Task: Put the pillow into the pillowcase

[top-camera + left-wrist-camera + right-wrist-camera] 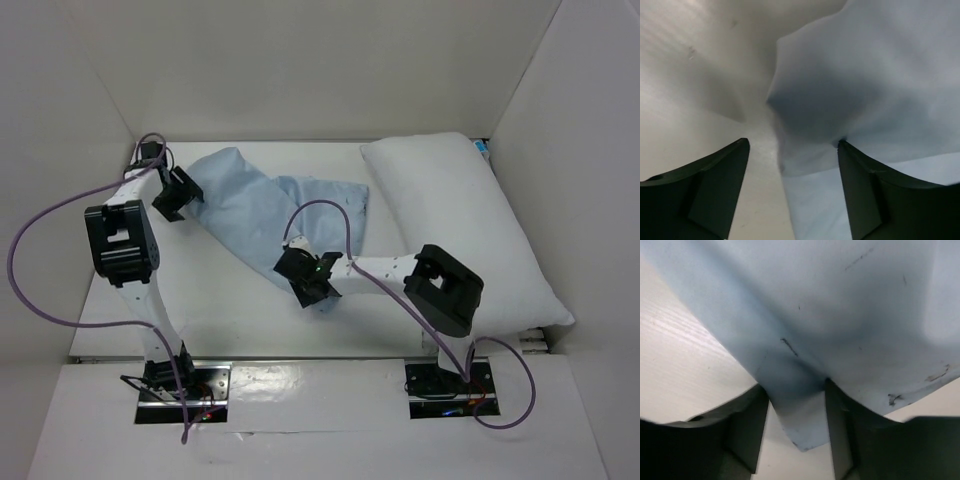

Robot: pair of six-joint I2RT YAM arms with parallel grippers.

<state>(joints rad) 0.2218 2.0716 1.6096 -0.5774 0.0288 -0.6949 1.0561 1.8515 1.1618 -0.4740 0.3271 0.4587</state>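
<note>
The white pillow (460, 225) lies along the right side of the table, a small blue tag at its far end. The light blue pillowcase (250, 205) lies crumpled left of it. My left gripper (180, 196) is at the pillowcase's far left end, jaws wide open; the cloth edge (840, 100) lies between the fingers and touches the right one. My right gripper (308, 280) is at the pillowcase's near corner. Its jaws are partly open, and a cloth corner (805, 425) lies on the table between them, the fingertips uncovered.
White walls close in the table at the back and on both sides. The near edge carries the two arm bases (180, 385) and purple cables (330, 215). Bare tabletop (240, 320) shows in front of the pillowcase.
</note>
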